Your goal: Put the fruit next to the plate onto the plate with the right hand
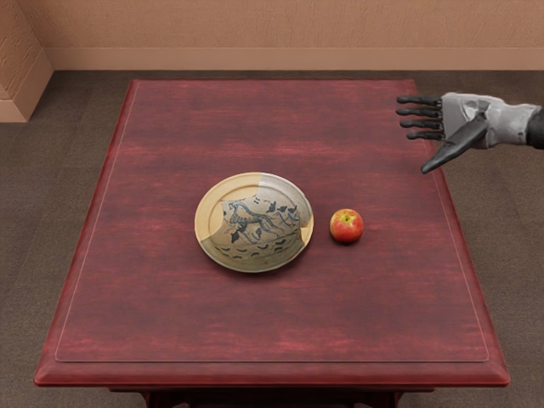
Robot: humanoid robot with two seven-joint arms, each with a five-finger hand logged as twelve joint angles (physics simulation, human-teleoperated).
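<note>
Upper right: right hand (455,123), arm in from the right edge. Spread wide, empty. Four dark fingers (418,117) straight and roughly parallel, pointing left; thumb (449,151) angled down and left. Touching nothing. Positioned at the far right corner of the table (170,314), fingertips about over its right rim, palm out past it. Height above the top unclear. Pale grey back of hand, darker wrist cut off by the frame.

Well apart from the hand, down and left: apple (346,225), red with a yellowish patch, upright on the bare tabletop, just right of the plate (210,223). Narrow gap between the two, not touching. Not yet on the plate.

Plate near table centre: round, shallow, tan rim, grey-blue inside with a dark painted figure and small strokes. Flat on the wood.

Table: dark red wood, rectangular, moulded edge, faint inset outline around the top.

Beyond: brown-grey floor (51,212) on both sides; tan wall (255,30) with a baseboard across the top; projecting wall corner at upper left.
</note>
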